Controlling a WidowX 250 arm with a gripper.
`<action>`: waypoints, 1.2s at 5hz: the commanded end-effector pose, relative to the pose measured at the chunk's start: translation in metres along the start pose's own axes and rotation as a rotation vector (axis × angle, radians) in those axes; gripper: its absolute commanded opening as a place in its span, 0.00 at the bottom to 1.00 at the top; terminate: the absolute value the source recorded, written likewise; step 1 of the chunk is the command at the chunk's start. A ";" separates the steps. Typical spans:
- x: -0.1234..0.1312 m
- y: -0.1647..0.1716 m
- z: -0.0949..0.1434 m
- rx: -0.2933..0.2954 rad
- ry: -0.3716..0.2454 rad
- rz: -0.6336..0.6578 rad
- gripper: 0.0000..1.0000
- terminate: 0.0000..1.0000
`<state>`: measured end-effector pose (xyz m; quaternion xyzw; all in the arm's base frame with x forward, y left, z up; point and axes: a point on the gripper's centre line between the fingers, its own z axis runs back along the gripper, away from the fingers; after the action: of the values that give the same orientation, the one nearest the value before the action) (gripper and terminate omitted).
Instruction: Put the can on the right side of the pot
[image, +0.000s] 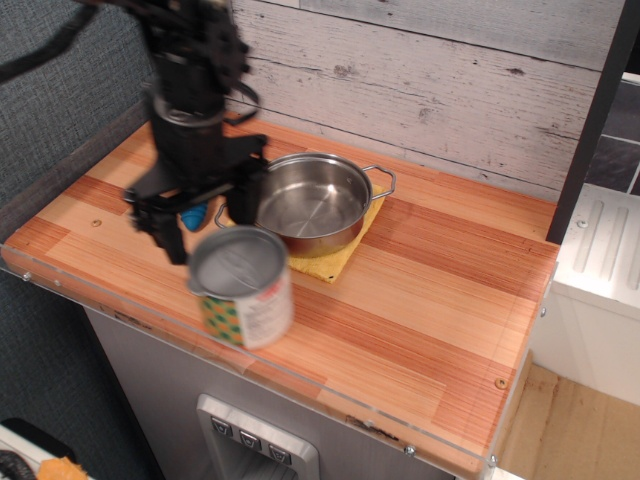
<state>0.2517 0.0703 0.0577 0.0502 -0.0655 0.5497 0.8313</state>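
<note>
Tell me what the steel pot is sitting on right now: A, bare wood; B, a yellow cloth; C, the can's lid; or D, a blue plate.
B: the pot rests on a yellow cloth whose corner sticks out from under it on the wooden counter.

Whitewashed plank wall (430, 70), wooden counter (420, 290)
</note>
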 end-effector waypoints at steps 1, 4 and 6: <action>-0.027 -0.009 0.021 -0.003 -0.073 0.087 1.00 0.00; -0.058 -0.017 0.025 -0.038 -0.105 0.430 1.00 0.00; -0.071 -0.031 0.030 -0.118 -0.089 0.615 1.00 0.00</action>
<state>0.2515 -0.0020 0.0593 0.0180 -0.1353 0.7718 0.6210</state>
